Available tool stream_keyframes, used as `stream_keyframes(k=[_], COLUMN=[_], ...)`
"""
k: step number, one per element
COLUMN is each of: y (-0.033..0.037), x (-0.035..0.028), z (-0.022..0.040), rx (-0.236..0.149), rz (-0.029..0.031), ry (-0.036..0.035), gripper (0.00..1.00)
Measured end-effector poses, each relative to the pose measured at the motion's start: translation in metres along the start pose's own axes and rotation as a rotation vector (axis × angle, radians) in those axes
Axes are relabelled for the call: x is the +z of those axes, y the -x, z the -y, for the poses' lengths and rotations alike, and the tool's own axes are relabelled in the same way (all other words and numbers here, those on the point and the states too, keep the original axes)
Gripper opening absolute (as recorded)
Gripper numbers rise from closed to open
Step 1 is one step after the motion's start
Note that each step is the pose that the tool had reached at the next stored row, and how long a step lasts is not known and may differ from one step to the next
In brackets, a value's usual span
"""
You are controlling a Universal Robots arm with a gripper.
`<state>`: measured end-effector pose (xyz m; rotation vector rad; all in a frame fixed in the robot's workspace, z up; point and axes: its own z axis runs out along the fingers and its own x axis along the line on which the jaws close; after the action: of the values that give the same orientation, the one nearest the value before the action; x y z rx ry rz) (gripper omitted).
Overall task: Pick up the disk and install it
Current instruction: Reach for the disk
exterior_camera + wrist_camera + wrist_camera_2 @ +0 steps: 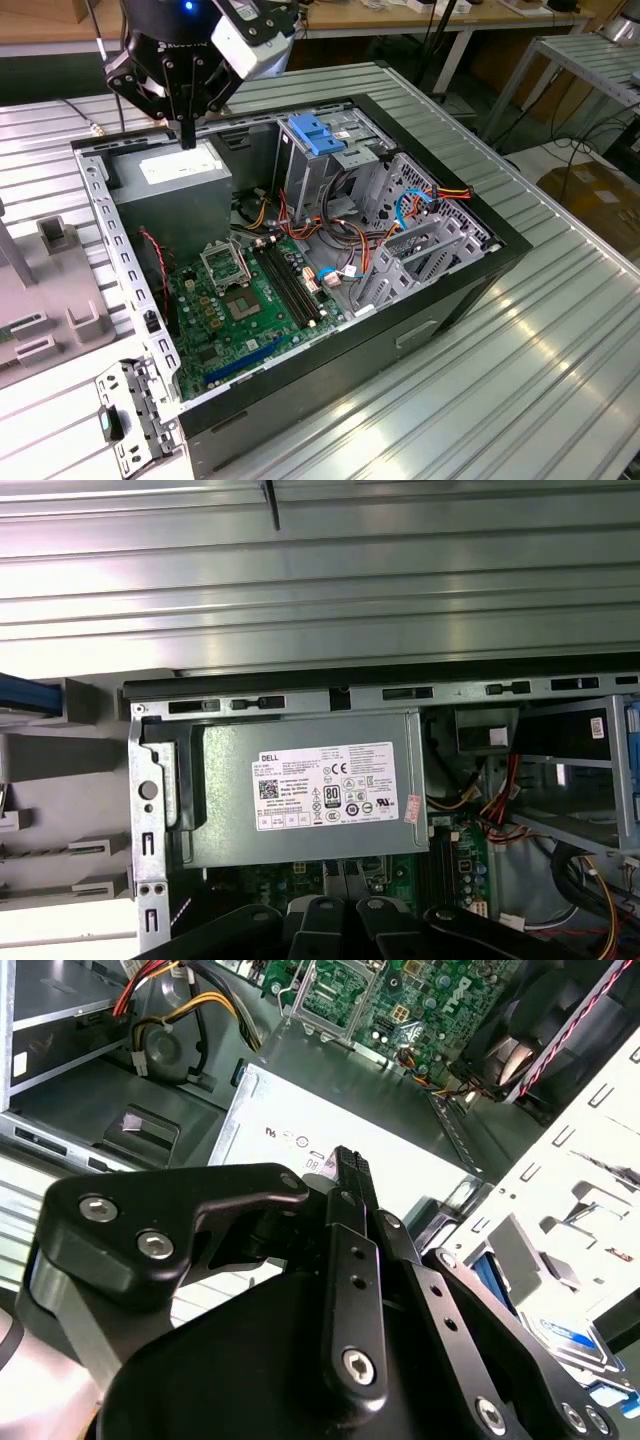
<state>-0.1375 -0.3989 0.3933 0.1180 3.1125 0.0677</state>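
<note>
Bright light from above, glare streaks on the ribbed metal table (560,330), computer case (430,322) interior in shadow.

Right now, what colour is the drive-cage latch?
The latch is light blue; exterior view shows it best.

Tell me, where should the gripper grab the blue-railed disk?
Across its narrow blue-railed sides, coming from above: the disk seems to lie flat, label up, so the broad face offers nothing to pinch. The gripper hides most of it.
</note>
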Motion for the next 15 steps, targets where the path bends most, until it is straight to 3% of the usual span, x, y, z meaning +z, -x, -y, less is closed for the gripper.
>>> stream_keyframes(k=[15], y=[-0.0035], x=[-0.0001], z=[0.0003], rx=[0.000], rz=[0.0000], ry=[0.0000], gripper=[0.11])
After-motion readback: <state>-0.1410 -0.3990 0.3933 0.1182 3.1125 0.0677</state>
